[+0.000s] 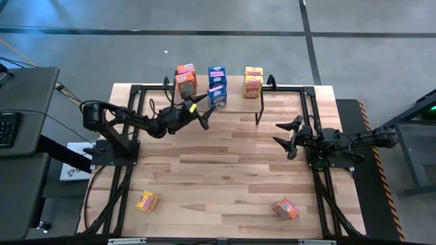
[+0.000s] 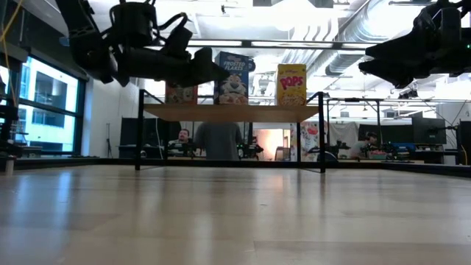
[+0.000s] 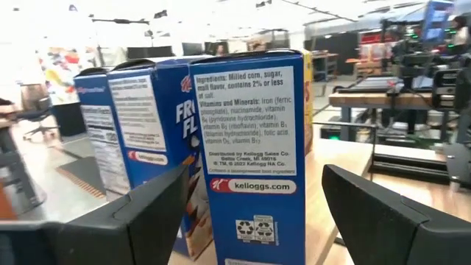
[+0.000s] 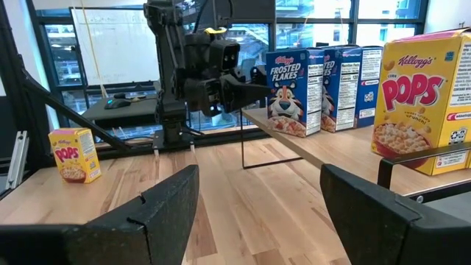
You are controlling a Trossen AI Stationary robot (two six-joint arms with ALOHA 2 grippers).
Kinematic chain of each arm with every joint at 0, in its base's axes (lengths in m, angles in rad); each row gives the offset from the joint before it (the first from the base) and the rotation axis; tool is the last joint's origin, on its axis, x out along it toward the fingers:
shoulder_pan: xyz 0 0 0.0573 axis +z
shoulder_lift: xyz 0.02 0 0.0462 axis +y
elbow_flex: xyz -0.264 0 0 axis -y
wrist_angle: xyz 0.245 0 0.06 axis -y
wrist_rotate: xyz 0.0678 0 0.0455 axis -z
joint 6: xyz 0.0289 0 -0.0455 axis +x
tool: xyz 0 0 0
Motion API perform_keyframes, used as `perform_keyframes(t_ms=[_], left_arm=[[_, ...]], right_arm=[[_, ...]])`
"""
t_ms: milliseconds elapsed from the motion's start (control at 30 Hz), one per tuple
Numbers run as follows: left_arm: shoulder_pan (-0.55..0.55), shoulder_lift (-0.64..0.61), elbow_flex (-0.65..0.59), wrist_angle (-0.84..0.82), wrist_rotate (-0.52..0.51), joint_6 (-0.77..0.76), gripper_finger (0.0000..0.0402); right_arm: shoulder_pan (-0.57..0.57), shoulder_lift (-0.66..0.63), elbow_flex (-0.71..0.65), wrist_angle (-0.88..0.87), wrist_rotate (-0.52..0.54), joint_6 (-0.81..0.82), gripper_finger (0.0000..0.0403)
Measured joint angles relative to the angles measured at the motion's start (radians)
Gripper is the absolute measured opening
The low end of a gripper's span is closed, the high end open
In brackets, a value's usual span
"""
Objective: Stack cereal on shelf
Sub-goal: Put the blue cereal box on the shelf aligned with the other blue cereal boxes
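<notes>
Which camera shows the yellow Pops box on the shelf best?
The right wrist view: the Pops box on the shelf is close, its front readable. The low view shows it small and far. The high view shows its top and front. The left wrist view barely shows a yellow sliver behind the blue boxes.

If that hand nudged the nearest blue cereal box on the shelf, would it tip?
Probably. The blue cereal box stands tall and narrow on the shelf, so a high push would likely topple it. It looks like thin cardboard: likely light, and dents if squeezed.
</notes>
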Motion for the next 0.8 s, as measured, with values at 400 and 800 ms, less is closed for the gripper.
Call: perform_keyframes(t_ms=[400,800], left_arm=[[-0.141,0.0,0.0,-0.006,-0.209,0.026,0.0304],[-0.157,0.0,0.001,-0.013,-0.167,0.063,0.0304]], right_arm=[[0.0,0.0,0.0,0.0,0.0,0.0,0.0277],[0.0,0.0,0.0,0.0,0.0,0.0,0.0277]])
